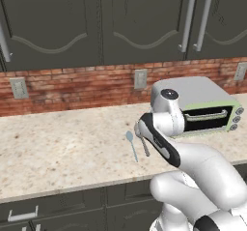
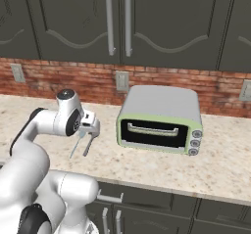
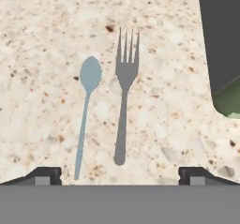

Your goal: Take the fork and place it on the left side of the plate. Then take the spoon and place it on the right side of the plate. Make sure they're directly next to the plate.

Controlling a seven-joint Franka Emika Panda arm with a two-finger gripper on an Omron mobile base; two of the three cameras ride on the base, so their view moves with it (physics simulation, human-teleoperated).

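The fork (image 3: 123,101) lies flat on the speckled counter, tines pointing away from the hand. The pale blue spoon (image 3: 88,80) lies parallel to it, just to its left and a small gap apart. My gripper (image 3: 120,174) hangs above the handle ends, open wide, with nothing between its fingertips (image 3: 44,174). From the right base view the gripper (image 2: 89,131) hovers over the spoon (image 2: 75,148) and fork (image 2: 88,147). In the left base view the spoon (image 1: 130,144) lies beside the arm, which partly covers the fork (image 1: 144,148). The plate is out of view.
A green-fronted toaster oven (image 2: 159,116) stands on the counter (image 1: 58,148) just right of the utensils, its corner close to the fork (image 3: 222,40). A brick backsplash with outlets and dark wall cabinets run behind. The counter's front edge lies just below the utensils.
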